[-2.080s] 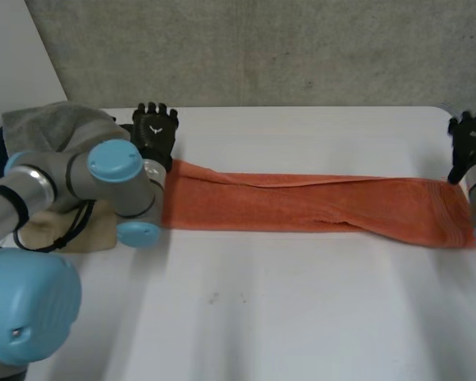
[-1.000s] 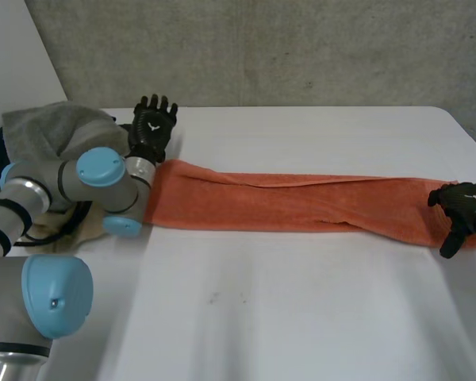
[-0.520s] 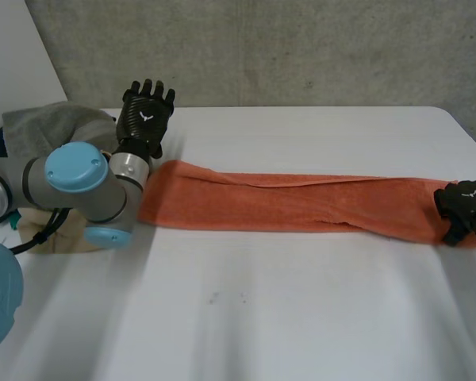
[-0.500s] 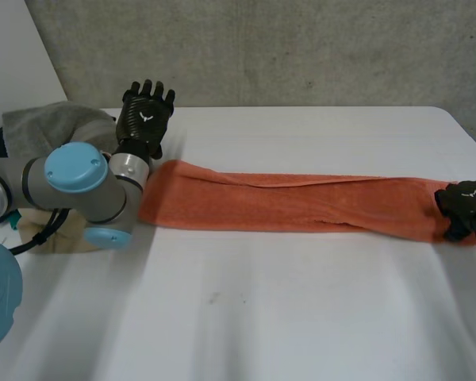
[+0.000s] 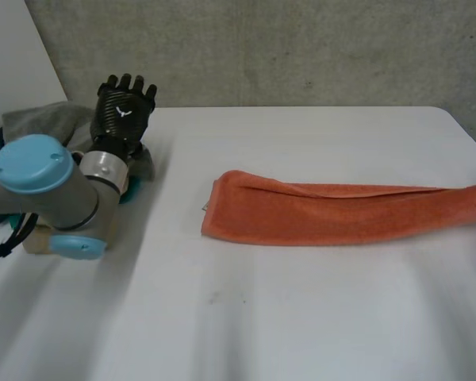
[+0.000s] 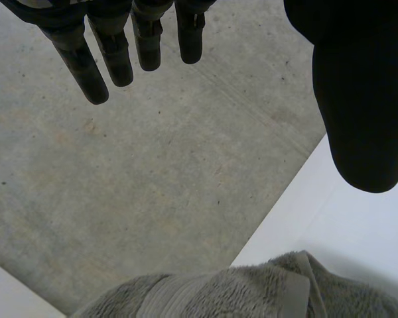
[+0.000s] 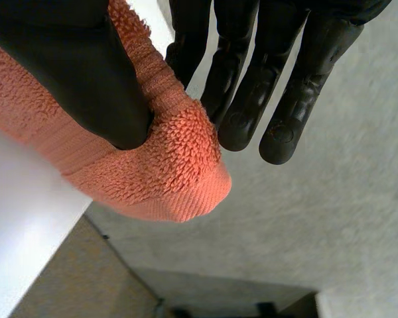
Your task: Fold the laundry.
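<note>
A long orange towel (image 5: 317, 213), folded into a narrow strip, lies across the white table (image 5: 301, 317) from the middle to the right edge. In the right wrist view my right hand (image 7: 66, 59) pinches the towel's end (image 7: 159, 172) between thumb and fingers (image 7: 252, 86), out past the table's edge. My left hand (image 5: 123, 107) is raised at the back left with fingers straight and spread, well clear of the towel's left end. In the left wrist view the left hand's fingers (image 6: 113, 53) are straight with nothing between them and the thumb.
A heap of grey towel (image 5: 51, 119) lies at the back left beside my left arm; its folds (image 6: 239, 295) lie below the left hand. A beige cloth (image 5: 33, 240) lies under the left arm. A grey wall (image 5: 301, 48) backs the table.
The right hand closed on the towel's right end and dragged the towel to the right, off past the table edge. The left hand lifted off the towel and drew back left.
</note>
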### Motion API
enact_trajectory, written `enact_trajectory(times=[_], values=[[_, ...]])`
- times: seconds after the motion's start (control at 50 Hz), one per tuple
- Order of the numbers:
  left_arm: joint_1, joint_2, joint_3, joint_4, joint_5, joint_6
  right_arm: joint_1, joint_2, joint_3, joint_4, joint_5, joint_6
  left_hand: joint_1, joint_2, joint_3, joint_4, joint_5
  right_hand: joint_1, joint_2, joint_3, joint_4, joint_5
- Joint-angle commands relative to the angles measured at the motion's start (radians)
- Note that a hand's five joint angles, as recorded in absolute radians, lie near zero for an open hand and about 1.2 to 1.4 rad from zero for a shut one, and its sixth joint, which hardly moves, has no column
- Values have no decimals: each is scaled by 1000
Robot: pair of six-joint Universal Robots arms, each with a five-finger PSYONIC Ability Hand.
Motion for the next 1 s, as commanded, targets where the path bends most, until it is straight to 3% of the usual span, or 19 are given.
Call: enact_trajectory(times=[0.02, 0.14, 0.24, 0.36, 0.42, 0.44, 0.5, 0.56, 0.66, 0.74, 0.86, 1.0], values=[[13, 100, -105, 1, 1, -10, 294, -46, -38, -114, -77, 3, -8, -19, -26, -19, -33, 357, 216, 213, 208, 256], [27, 140, -139, -1, -1, -47, 591, -30, -27, -228, -238, 14, -8, -19, -26, -19, -33, 357, 216, 213, 208, 256], [30, 165, -173, 1, -1, -70, 770, 99, -47, -248, -360, 14, -8, -19, -26, -19, -33, 357, 216, 213, 208, 256], [21, 168, -213, 1, -1, -75, 902, 269, -107, -246, -387, -3, -8, -19, -26, -19, -33, 357, 216, 213, 208, 256], [15, 166, -224, 1, -2, -75, 908, 293, -114, -246, -383, 3, -8, -19, -26, -19, -33, 357, 216, 213, 208, 256], [13, 165, -224, 1, -2, -75, 913, 282, -114, -246, -383, 9, -8, -19, -26, -19, -33, -128, -268, -272, -277, -229], [4, 162, -213, 2, -2, -76, 904, 215, -104, -246, -337, 37, -8, -19, -26, -19, -33, -865, -1006, -1009, -1014, -966], [-21, 159, -190, 4, -2, -76, 886, 172, -88, -245, -274, 100, -5, -16, -23, -16, -30, -865, -1006, -1009, -1014, -966], [-87, 134, -122, 1, -4, -78, 798, 20, 5, -198, -98, 423, -2, -13, -20, -13, -27, -865, -1006, -1009, -1014, -966], [-162, 85, -55, -13, -1, -93, 705, -106, 82, -78, -55, 583, 1, -10, -17, -10, -25, -865, -1006, -1009, -1014, -966], [-269, -39, 78, -85, 9, -122, 571, -119, 174, 69, -48, 605, 1, -10, -17, -10, -25, -865, -1006, -1009, -1014, -966], [-301, -201, 224, -156, -5, -114, 513, -50, 246, 34, -42, 565, 7, -4, -11, -4, -19, -720, -861, -864, -869, -821]])
